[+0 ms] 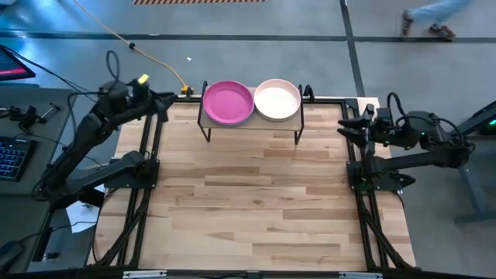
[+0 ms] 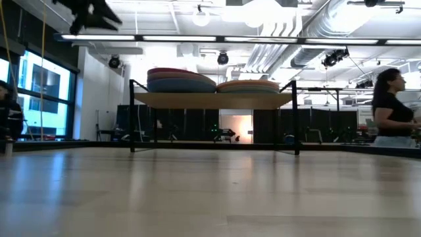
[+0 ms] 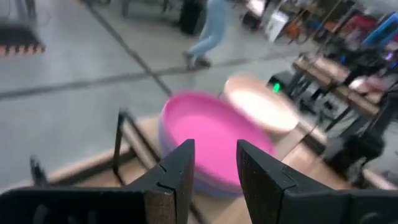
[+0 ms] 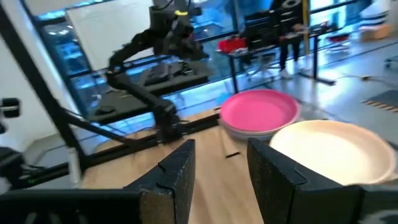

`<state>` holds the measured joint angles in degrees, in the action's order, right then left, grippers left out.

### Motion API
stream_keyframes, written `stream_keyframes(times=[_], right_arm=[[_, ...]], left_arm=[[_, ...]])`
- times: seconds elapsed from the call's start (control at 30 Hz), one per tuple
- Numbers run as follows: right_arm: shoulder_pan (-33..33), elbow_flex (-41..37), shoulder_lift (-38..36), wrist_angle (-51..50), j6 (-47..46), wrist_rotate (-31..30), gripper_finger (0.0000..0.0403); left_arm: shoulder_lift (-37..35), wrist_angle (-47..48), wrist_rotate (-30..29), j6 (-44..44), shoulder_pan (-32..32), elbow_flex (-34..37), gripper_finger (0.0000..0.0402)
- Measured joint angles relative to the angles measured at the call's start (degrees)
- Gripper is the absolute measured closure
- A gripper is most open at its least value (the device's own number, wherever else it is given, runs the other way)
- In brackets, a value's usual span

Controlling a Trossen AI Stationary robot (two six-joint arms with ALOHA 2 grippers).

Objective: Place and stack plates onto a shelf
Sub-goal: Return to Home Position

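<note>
Tabletop point(image 1: 256, 209) lies nearest. Far shelf point(image 2: 210, 100) holds plates: magenta stack point(image 1: 228, 102) left, cream stack point(image 1: 277, 100) right. Left gripper point(image 3: 214, 152) and right gripper point(image 4: 221, 152) gape empty at the sides. Stacking looks done; arms need only park.

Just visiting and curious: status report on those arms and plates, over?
Left arm, right arm at sides of table, jaws open, empty. Magenta plate and cream plate top two stacks on shelf. Nothing blocking; person beyond table.

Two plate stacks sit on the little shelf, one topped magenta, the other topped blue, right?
Not quite: the other stack is topped by a cream plate, not blue, as the high view shows. The magenta plate tops the neighbouring stack on the shelf.
</note>
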<state>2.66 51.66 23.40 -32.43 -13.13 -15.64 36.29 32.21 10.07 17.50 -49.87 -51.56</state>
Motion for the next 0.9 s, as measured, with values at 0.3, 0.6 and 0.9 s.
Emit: stream_keyframes(times=[0.3, 0.6, 0.9], right_arm=[[0.01, -0.09, -0.23, -5.50, 6.08, 6.24, 0.0273], [0.00, -3.08, -1.85, -4.87, 5.34, 5.14, 0.0273], [0.00, -21.48, -9.74, 8.81, -1.16, 2.54, 0.0273]], left_arm=[[-1.89, -17.94, 9.79, 0.65, 0.68, 16.41, 0.0293], [-10.08, -34.41, 9.18, 5.85, 3.71, 30.02, 0.0293], [-15.39, -36.51, 8.94, 7.27, 9.18, 34.90, 0.0300]])
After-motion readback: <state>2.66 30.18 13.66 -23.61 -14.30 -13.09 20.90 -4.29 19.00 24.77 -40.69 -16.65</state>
